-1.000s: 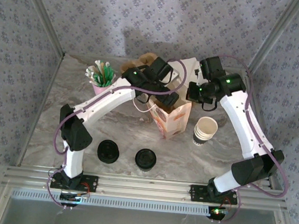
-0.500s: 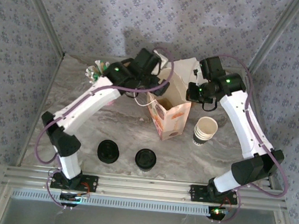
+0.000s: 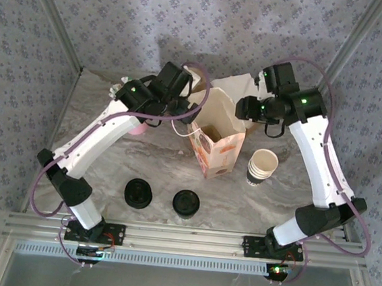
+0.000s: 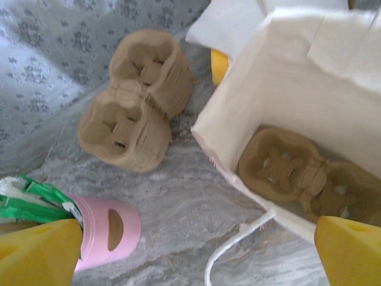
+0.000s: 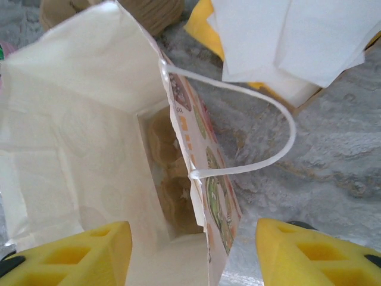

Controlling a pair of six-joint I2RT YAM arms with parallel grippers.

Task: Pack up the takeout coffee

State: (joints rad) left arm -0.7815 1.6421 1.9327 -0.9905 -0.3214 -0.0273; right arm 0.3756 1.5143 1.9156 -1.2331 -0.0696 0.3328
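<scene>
Cup carrier (image 5: 169,179) half-hidden in bag (image 5: 77,119)

A cup carrier (image 4: 309,179) lies in the paper bag (image 3: 216,145) at mid-table. Behind the bag lie napkins (image 5: 297,36), and behind-left of it a carrier stack (image 4: 137,101). A stack of paper cups (image 3: 262,166) stands to its right and a stirrer holder (image 4: 110,229) to its left. In front are a lid stack (image 3: 138,193) and, to the right of that, 1 lidded cup (image 3: 186,203).

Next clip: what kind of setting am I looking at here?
Likely a staged robot test cell dressed as a café takeout counter: patterned cloth walls on an aluminium frame, and a marble-look table holding a paper bag, stacked paper cups and black lids.
</scene>
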